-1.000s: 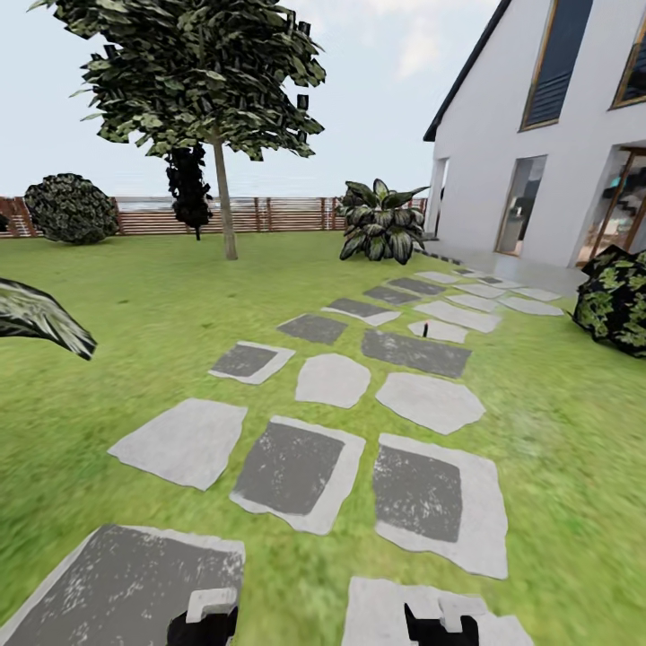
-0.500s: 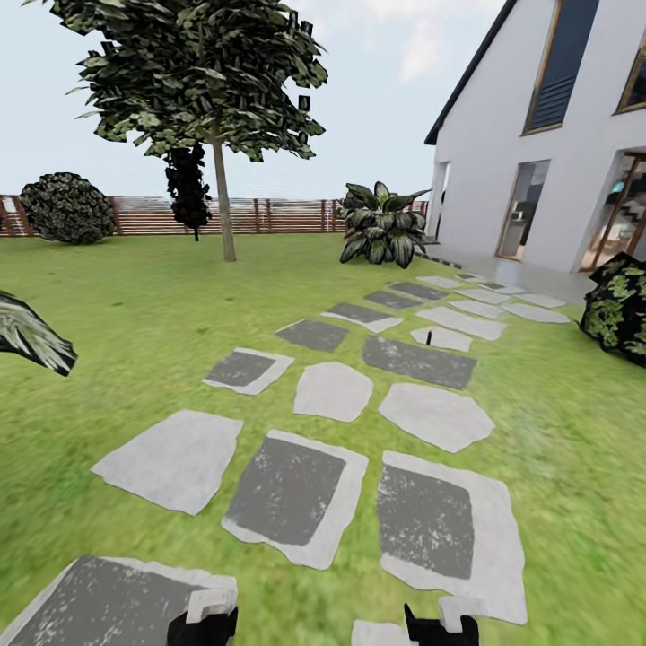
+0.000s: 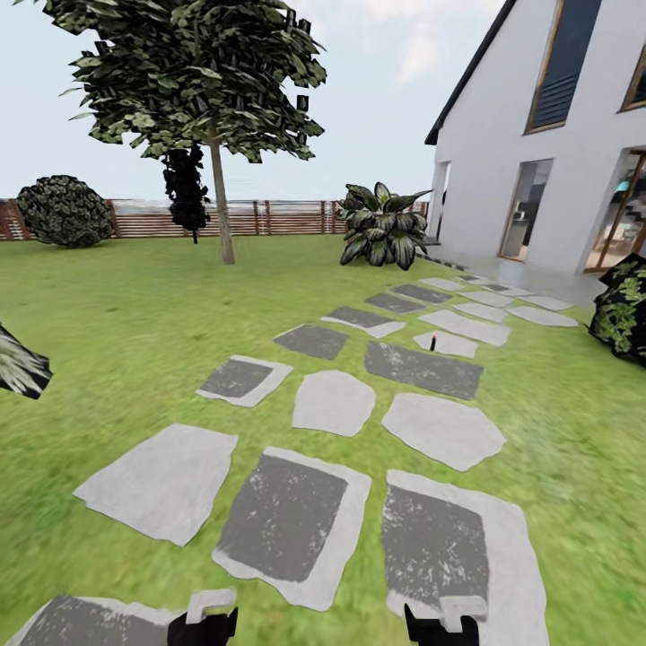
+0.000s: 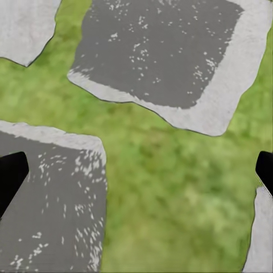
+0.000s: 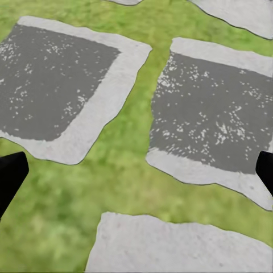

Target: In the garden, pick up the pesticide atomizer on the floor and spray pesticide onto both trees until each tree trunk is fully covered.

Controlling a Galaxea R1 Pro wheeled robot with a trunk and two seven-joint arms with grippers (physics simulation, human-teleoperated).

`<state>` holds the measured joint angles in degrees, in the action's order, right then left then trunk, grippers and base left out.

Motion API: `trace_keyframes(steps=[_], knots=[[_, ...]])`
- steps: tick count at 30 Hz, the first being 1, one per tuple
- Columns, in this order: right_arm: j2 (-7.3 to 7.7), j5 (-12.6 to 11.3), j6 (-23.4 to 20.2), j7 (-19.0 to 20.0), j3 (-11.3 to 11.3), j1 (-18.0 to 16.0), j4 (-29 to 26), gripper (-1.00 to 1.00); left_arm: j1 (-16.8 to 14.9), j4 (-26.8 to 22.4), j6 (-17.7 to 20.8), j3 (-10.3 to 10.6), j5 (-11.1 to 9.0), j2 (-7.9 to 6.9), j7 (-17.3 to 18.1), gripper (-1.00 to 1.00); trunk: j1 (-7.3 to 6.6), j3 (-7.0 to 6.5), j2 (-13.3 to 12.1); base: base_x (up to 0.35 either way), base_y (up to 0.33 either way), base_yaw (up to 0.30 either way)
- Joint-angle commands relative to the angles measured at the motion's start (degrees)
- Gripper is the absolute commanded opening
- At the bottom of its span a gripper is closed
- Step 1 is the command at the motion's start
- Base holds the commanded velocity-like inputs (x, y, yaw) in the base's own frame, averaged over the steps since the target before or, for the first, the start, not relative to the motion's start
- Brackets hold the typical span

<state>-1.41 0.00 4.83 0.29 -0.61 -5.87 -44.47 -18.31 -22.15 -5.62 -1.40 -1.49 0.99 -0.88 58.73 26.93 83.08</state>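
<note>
Garden inventory, taking the paving (image 3: pixel 289 525) as my landmark.

- Paving: grey slabs, some dark-centred, running from under me toward the house (image 3: pixel 538 135) at the path's far right end.
- Atomizer (image 3: pixel 432 342): a tiny dark upright shape on a pale slab partway up the path, right side. Too small for me to make out its top or label.
- Lawn (image 3: pixel 126 314): green grass on both sides of the paving.
- Tree (image 3: pixel 218 202): thin pale trunk, dense crown, well beyond the paving's left side, in front of the slat fence (image 3: pixel 269 215).
- Leafy plant (image 3: pixel 381 224): just beyond the path's far end, beside the house.
- Round bush (image 3: pixel 65 209): by the fence, far left of the paving.
- Left hand (image 4: pixel 136 170): I see its dark fingertips (image 4: pixel 11 176) at opposite frame edges, spread wide, nothing between them, over a slab and grass.
- Right hand (image 5: pixel 136 173): fingertips (image 5: pixel 10 173) likewise wide apart, holding nothing, above two dark-centred slabs.
</note>
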Motion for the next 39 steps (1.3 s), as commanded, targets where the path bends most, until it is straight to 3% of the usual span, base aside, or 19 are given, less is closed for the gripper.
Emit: trace_keyframes(steps=[1, 39], knots=[[0.00, 0.00, 0.00, 0.01, 0.00, -0.01, 0.00, 1.00, -0.01, 0.00, 0.00, 0.00, 0.00, 0.01, 0.00, 1.00, 0.00, 0.00, 0.00, 0.340, 0.000, 0.000], [0.00, 0.00, 0.00, -0.03, 0.00, -0.01, -0.03, 1.00, -0.05, 0.00, 0.03, -0.09, 0.00, -0.19, 0.00, 1.00, 0.00, 0.00, 0.00, 0.340, 0.000, 0.000]])
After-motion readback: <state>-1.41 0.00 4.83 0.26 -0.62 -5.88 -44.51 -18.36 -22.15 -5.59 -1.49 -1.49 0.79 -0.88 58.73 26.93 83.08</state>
